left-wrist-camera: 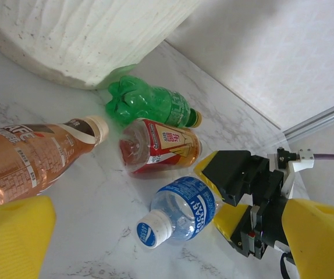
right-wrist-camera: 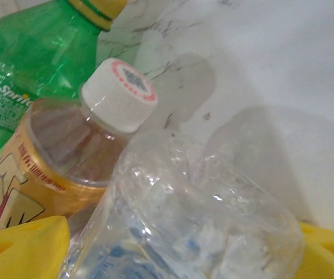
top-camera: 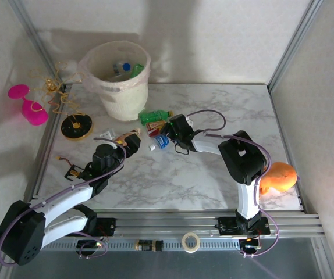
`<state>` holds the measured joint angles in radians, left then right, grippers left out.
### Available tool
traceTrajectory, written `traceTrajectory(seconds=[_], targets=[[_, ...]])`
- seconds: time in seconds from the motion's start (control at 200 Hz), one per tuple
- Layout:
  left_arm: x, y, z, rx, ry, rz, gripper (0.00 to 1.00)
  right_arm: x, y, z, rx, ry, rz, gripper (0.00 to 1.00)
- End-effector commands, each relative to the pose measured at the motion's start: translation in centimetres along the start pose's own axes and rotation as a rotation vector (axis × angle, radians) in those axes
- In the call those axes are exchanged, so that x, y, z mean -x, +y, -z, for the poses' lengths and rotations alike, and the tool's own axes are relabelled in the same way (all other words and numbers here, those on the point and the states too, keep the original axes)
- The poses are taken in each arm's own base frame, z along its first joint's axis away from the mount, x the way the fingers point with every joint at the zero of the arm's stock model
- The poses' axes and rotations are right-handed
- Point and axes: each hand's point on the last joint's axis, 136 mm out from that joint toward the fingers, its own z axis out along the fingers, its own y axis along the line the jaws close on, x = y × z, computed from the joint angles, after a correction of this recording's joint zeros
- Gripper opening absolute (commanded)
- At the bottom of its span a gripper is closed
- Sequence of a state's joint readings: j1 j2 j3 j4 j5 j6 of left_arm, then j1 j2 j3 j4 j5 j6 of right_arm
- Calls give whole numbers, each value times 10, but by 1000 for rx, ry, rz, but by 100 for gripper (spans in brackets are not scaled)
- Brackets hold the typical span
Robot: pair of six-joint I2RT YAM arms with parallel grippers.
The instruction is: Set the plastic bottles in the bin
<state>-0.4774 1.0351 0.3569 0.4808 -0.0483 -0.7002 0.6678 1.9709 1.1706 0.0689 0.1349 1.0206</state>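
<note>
A clear crushed bottle with a blue label (top-camera: 162,142) (left-wrist-camera: 184,212) (right-wrist-camera: 202,221) lies on the marble table. My right gripper (top-camera: 166,135) (left-wrist-camera: 216,192) (right-wrist-camera: 184,256) is closing around its base end, a yellow pad on each side. Beside it lie a bottle with a red-and-yellow label (left-wrist-camera: 158,145) (right-wrist-camera: 68,145) and a green bottle (top-camera: 154,116) (left-wrist-camera: 149,104) (right-wrist-camera: 27,64). A copper-brown bottle (left-wrist-camera: 27,160) lies left of them. My left gripper (top-camera: 133,139) (left-wrist-camera: 167,256) hangs open just short of the pile, holding nothing. The cream-white bin (top-camera: 120,102) (left-wrist-camera: 85,40) stands behind, with bottles (top-camera: 124,68) inside.
A pink wine glass (top-camera: 30,104), tangled gold wire (top-camera: 53,87) and a black-and-yellow disc (top-camera: 76,125) sit left of the bin. A round orange object (top-camera: 280,176) rests at the table's right edge behind my right arm. A tape roll (top-camera: 191,241) lies on the front rail.
</note>
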Motion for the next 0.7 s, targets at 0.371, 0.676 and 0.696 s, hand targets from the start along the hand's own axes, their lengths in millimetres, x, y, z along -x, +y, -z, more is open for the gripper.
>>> traceTrajectory(seconds=[0.371, 0.676, 0.696], targets=[[-7, -35, -14, -145, 68, -10, 99, -16, -44, 13, -87, 32, 111, 67], [-23, -40, -20, -163, 141, -1, 99, -14, -39, 10, -66, 52, 159, 73], [-23, -41, -20, -164, 142, -2, 99, -13, -39, 8, -65, 53, 158, 74]])
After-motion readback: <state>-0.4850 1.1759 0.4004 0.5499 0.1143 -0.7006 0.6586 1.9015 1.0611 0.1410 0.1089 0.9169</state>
